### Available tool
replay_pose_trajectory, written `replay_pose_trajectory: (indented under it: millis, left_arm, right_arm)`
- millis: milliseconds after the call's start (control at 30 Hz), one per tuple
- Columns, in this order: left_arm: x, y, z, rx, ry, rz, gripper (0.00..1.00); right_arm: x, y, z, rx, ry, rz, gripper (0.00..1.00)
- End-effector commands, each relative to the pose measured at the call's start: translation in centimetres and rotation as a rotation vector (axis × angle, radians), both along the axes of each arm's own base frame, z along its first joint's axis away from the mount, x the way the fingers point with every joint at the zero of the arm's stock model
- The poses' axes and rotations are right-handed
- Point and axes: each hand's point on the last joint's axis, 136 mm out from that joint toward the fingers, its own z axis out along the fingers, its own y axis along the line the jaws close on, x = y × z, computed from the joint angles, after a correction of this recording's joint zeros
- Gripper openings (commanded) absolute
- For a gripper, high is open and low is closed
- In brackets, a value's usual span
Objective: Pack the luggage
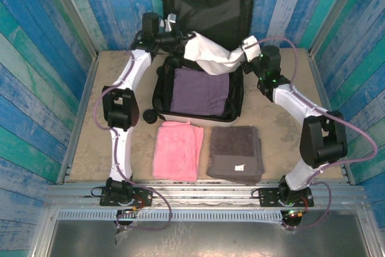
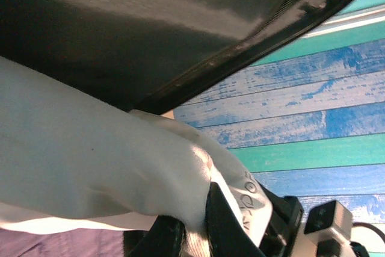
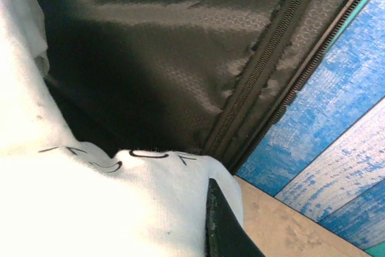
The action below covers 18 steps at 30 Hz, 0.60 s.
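Luggage point(image 1: 204, 4) holds a purple towel point(image 1: 200, 91); left gripper point(image 1: 177, 37) and right gripper point(image 1: 248, 47) each pinch a white cloth point(image 1: 210, 58) above it; pink towel point(image 1: 176, 150) and grey towel point(image 1: 236, 153) lie outside, unpacked.

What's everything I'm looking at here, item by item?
Hard-shell suitcase with black fabric lining: one, black inside, open at the table's back.
Purple folded towel: one, purple, inside the suitcase.
White cloth with black lettering: one, white, stretched above the suitcase.
Pink folded towel: one, pink, table front, left.
Grey folded towel: one, dark grey, right of the pink one.
Left tool: one, black, shut on the cloth's left end.
Right tool: one, black, shut on its right end.
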Motion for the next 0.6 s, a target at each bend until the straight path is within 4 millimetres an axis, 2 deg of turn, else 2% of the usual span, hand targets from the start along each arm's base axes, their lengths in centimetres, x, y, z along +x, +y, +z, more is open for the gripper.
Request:
replay_pose_trajectory:
  millis: [0, 67, 267, 567]
  left_arm:
    - [1.3, 0.8, -4.2, 0.016, 0.038, -0.014, 0.00]
    - [1.5, 1.2, -4.5, 0.014, 0.041, -0.010, 0.00]
    - [1.5, 2.3, -3.5, 0.015, 0.019, -0.006, 0.00]
    - [0.9, 3.4, -4.3, 0.040, 0.022, -0.022, 0.00]
  right_arm:
    - [-0.9, 1.1, 1.6, -0.006, -0.026, 0.027, 0.00]
    - [-1.0, 1.5, 1.3, -0.034, -0.013, 0.013, 0.00]
    - [-2.0, 2.8, 1.1, -0.135, 0.028, -0.030, 0.00]
    - [-4.5, 4.8, 0.7, -0.236, 0.084, -0.028, 0.00]
